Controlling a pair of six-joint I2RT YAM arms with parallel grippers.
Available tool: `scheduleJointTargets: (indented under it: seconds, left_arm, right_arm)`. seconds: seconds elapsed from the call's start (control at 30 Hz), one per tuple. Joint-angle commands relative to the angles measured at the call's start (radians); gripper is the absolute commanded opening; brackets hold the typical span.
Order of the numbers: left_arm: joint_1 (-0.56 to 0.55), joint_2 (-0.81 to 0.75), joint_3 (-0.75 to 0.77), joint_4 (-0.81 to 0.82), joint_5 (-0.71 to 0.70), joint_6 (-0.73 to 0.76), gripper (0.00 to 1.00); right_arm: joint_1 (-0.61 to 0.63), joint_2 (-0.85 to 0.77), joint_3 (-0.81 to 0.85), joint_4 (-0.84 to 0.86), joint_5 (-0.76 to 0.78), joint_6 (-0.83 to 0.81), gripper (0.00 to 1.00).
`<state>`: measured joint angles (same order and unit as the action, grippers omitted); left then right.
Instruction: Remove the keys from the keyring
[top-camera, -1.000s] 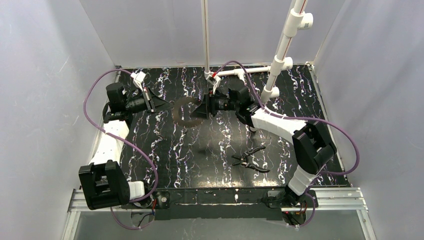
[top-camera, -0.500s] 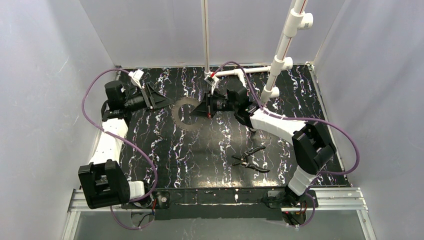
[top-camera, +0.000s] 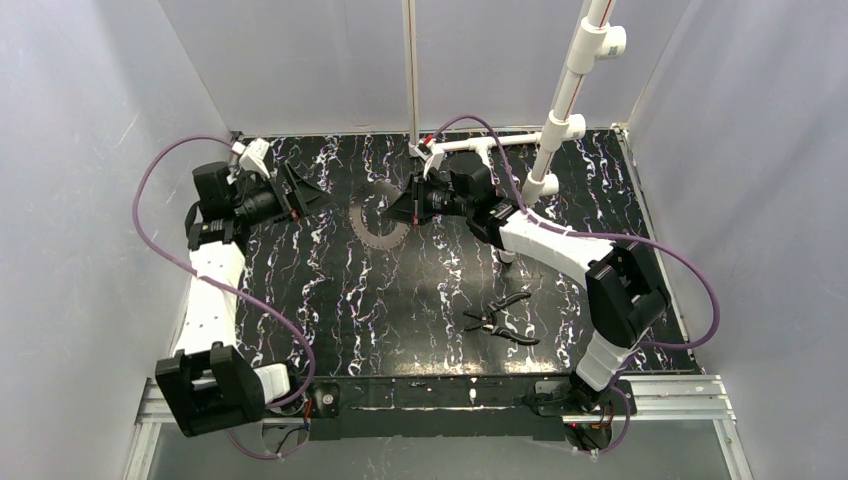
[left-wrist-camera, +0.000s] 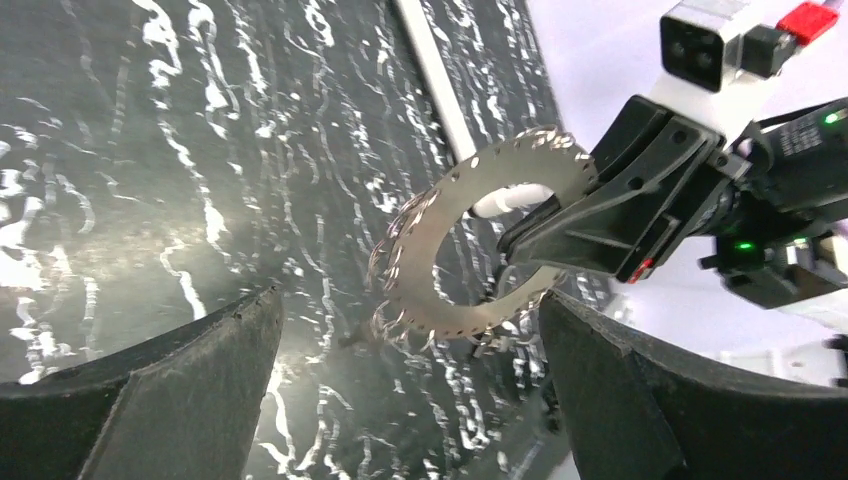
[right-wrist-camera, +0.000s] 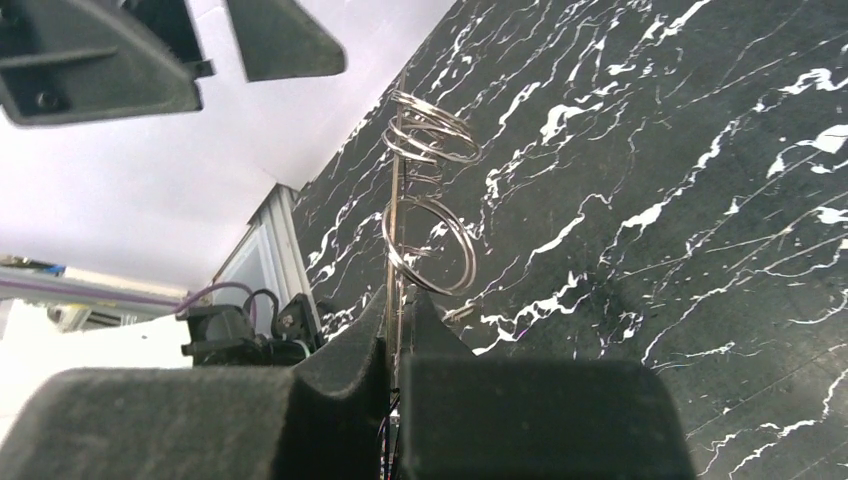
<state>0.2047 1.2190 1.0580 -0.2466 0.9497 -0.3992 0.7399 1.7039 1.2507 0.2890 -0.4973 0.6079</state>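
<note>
Left gripper had spread wide and backed off left since a second ago, while right gripper now pinched the keyring by its right edge, tilted above the table's far middle; clamped rim hidden, keys too small to tell.

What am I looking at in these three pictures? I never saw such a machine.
This is a robot: a left arm and a right arm, bolted at the near edge of a black marbled table. One picture looks down from above; the other two come from a camera on each wrist. The right pincer is shut on a silvery toothed keyring, holding it up over the table. The left pincer stands open beside it, holding nothing. Black-handled pliers lie on the table nearer the bases.
</note>
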Motion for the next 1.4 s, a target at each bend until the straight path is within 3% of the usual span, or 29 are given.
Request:
scheduleJointTargets:
  seconds: [0.0, 0.1, 0.23, 0.37, 0.5, 0.7, 0.87, 1.1, 1.37]
  left_arm:
    - [0.019, -0.091, -0.023, -0.072, -0.054, 0.206, 0.98]
    - [0.019, -0.107, -0.033, -0.122, -0.005, 0.285, 0.98]
    - [0.017, -0.202, -0.201, 0.027, -0.01, 0.316, 0.98]
    - [0.002, -0.186, -0.286, 0.108, 0.042, 0.339, 0.96]
    - [-0.022, -0.184, -0.402, 0.314, 0.112, 0.307, 0.91]
    - [-0.072, -0.129, -0.511, 0.583, 0.102, 0.28, 0.77]
    - [-0.115, -0.086, -0.537, 0.645, 0.044, 0.314, 0.67]
    - [-0.189, -0.009, -0.537, 0.697, -0.028, 0.314, 0.61]
    - [-0.323, 0.096, -0.503, 0.812, -0.134, 0.297, 0.45]
  right_arm:
    - [-0.002, 0.013, 0.064, 0.006, 0.084, 0.024, 0.01]
    - [-0.002, 0.019, 0.079, -0.026, 0.128, 0.03, 0.01]
    - [-0.003, 0.028, 0.09, -0.02, 0.127, 0.063, 0.01]
    - [0.001, 0.027, 0.095, -0.023, 0.133, 0.086, 0.01]
    - [0.004, 0.021, 0.098, -0.027, 0.137, 0.103, 0.01]
    - [0.004, 0.028, 0.119, -0.053, 0.151, 0.144, 0.01]
    - [0.006, 0.037, 0.149, -0.105, 0.185, 0.167, 0.01]
    - [0.014, 0.066, 0.189, -0.152, 0.235, 0.213, 0.01]
    - [0.022, 0.07, 0.212, -0.185, 0.263, 0.222, 0.01]
